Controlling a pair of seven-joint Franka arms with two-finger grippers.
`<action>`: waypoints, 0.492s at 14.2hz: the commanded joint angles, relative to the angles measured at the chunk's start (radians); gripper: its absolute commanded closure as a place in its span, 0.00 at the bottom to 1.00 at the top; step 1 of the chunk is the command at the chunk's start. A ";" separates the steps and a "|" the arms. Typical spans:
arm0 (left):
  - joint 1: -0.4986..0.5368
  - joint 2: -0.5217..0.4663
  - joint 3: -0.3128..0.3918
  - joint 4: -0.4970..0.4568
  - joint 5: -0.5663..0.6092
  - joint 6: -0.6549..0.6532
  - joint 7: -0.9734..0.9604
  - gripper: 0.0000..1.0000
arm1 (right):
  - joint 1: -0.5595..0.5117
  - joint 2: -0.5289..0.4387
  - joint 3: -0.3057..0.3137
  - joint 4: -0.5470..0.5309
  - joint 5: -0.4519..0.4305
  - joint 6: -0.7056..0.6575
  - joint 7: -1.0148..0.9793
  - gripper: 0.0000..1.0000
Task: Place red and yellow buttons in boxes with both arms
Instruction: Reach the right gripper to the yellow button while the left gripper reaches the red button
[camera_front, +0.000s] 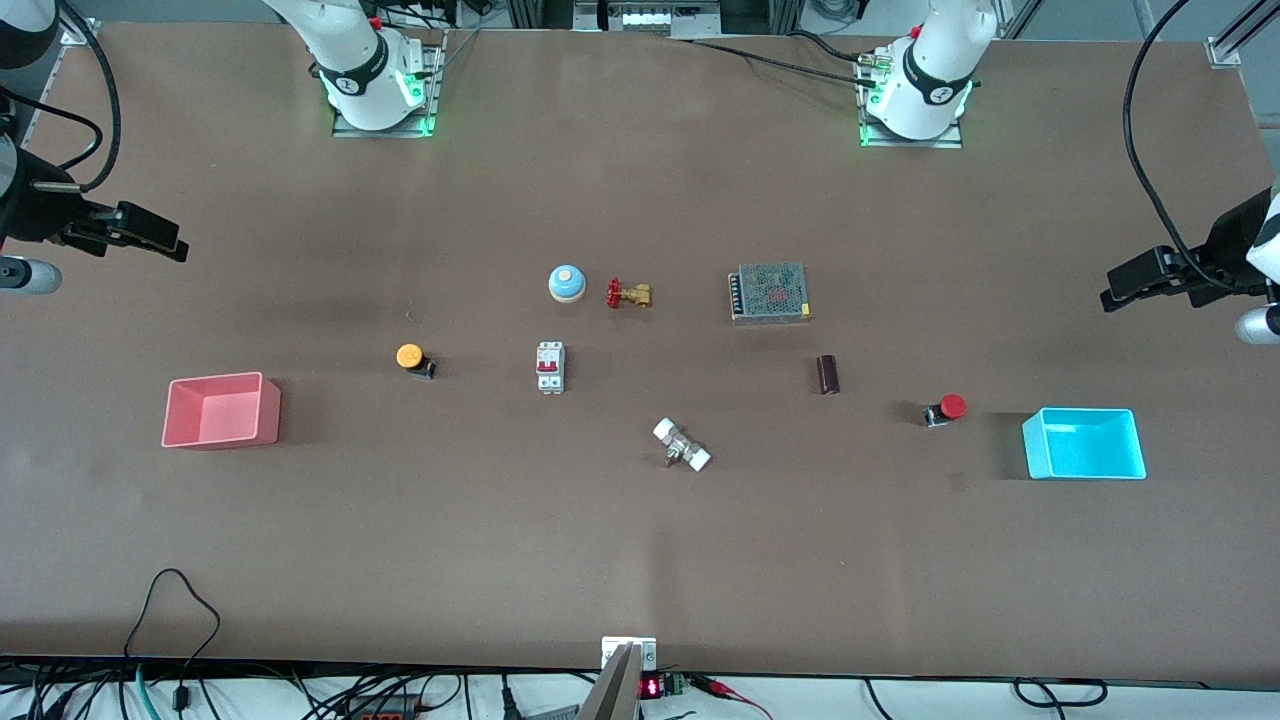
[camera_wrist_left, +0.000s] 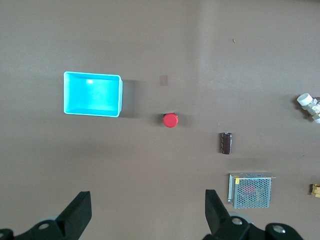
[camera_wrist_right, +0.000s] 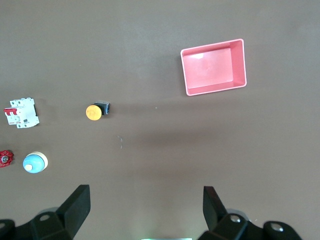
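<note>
The red button lies on the table beside the cyan box, toward the left arm's end; both show in the left wrist view, button and box. The yellow button lies near the pink box, toward the right arm's end; both show in the right wrist view, button and box. My left gripper is open and empty, high over the table's left-arm end. My right gripper is open and empty, high over the right-arm end.
In the middle of the table lie a blue-rimmed bell, a brass valve with red handle, a grey mesh-topped unit, a white circuit breaker, a dark cylinder and a white fitting.
</note>
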 joint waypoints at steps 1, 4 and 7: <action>0.001 -0.039 0.003 -0.041 -0.002 -0.003 0.021 0.00 | 0.007 -0.027 -0.011 -0.028 0.001 0.004 -0.012 0.00; -0.007 -0.026 0.003 -0.028 -0.003 0.000 0.011 0.00 | 0.005 -0.026 -0.012 -0.028 0.002 0.004 -0.012 0.00; -0.021 -0.006 -0.002 -0.021 -0.003 -0.010 0.019 0.00 | 0.003 0.035 -0.012 0.014 0.005 0.017 -0.012 0.00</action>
